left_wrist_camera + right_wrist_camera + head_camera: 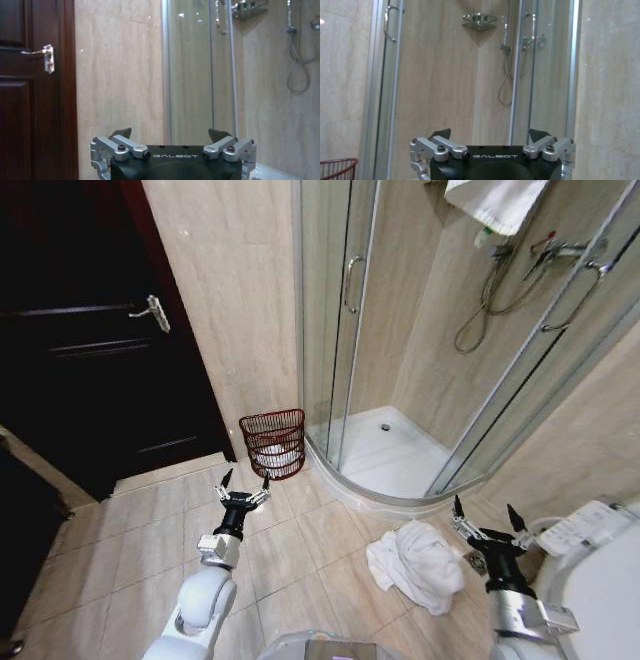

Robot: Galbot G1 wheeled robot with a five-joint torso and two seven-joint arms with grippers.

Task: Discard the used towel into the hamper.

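Crumpled white terry towel [415, 565] is lying on the beige floor tiles between both arms, well apart from the reddish-brown wire hamper [273, 443] by the shower. Left gripper [244, 484] and right gripper [487, 521] are hovering wide open, empty. Judging by this, pickup is not yet begun; reaching down to the towel comes next.

"GALBOT" stands on the left gripper [170, 135] and right gripper [490, 135] bodies.

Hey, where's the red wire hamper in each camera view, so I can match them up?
Head view: the hamper stands on the floor against the wall, just left of the shower door.
Left wrist view: not in it.
Right wrist view: its rim at the lower corner.
Shared landmark: the shower door's handle.
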